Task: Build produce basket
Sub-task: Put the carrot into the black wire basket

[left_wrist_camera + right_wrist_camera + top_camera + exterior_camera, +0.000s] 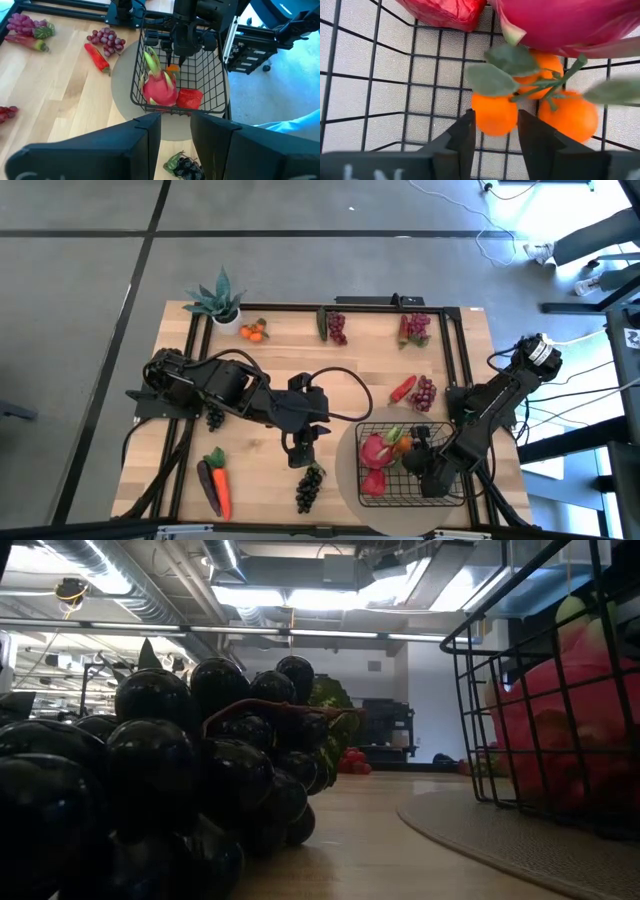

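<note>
Wooden table point(150, 470): right end effector point(494, 131) parted in basket point(450, 492), above tangerines point(495, 114), grasping nothing

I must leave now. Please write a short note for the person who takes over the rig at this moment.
Right gripper: open, inside the basket, just above the tangerines.
Left gripper: empty, above the dark grapes at the table's front edge.
Done: dragon fruit, a red fruit and tangerines are in the basket.
Left: dark grapes, carrot, eggplant, red chili, other grape bunches and the second tangerines.
</note>
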`<control>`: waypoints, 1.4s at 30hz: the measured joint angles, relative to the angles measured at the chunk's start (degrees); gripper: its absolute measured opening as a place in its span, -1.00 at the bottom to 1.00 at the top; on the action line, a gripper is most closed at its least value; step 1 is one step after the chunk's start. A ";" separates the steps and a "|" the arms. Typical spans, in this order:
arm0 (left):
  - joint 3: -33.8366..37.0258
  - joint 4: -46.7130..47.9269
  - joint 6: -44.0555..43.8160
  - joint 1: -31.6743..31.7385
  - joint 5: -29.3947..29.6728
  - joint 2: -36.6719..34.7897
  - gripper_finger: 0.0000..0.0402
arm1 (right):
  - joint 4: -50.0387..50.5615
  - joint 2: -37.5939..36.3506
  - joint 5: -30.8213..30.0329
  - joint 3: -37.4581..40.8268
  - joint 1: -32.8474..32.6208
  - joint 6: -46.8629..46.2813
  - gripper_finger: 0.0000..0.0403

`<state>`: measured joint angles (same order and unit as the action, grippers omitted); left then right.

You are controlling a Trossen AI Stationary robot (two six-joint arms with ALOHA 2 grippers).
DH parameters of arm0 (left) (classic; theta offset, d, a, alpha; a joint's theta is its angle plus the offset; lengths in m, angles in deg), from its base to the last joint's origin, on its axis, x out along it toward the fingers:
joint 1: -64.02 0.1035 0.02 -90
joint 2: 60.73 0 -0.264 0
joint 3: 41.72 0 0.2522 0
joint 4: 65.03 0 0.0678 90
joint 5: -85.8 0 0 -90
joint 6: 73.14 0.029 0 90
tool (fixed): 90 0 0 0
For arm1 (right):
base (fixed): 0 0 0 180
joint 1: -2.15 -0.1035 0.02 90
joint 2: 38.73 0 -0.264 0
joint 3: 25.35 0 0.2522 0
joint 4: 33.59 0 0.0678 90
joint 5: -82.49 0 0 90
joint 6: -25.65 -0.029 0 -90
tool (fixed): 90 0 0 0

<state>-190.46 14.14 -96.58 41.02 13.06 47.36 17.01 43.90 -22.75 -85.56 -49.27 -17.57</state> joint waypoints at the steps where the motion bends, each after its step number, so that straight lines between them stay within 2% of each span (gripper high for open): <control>1: 0.00 0.00 0.02 0.00 0.00 0.00 -0.53 | 0.00 0.00 0.00 0.00 0.00 -0.01 -0.39; 4: 0.00 0.13 0.02 0.00 0.00 0.00 -0.53 | 0.00 0.00 0.52 0.00 0.00 0.00 -0.40; 9: -0.02 1.34 -0.44 0.00 0.02 0.00 -0.53 | 0.94 0.00 6.89 -0.55 0.24 -0.22 -0.41; 16: -0.04 5.14 -6.60 0.00 0.17 0.00 -0.53 | 4.77 0.01 12.12 -4.98 0.24 -4.21 -0.41; 31: -0.04 20.81 -24.63 -1.11 1.68 0.00 -0.53 | 18.78 -0.13 11.86 -17.28 0.24 -7.54 -0.41; 35: -0.02 25.11 -29.81 -2.12 3.17 0.00 -0.53 | 20.61 -0.17 9.20 -20.99 0.24 -7.54 -0.41; 42: 1.09 24.66 -32.14 -4.10 3.19 -0.02 -0.53 | 25.77 -0.22 3.35 -28.25 0.25 -7.23 -0.41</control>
<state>-189.37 38.80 -128.71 36.92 16.25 47.34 42.78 43.69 -19.40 -113.81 -49.02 -24.80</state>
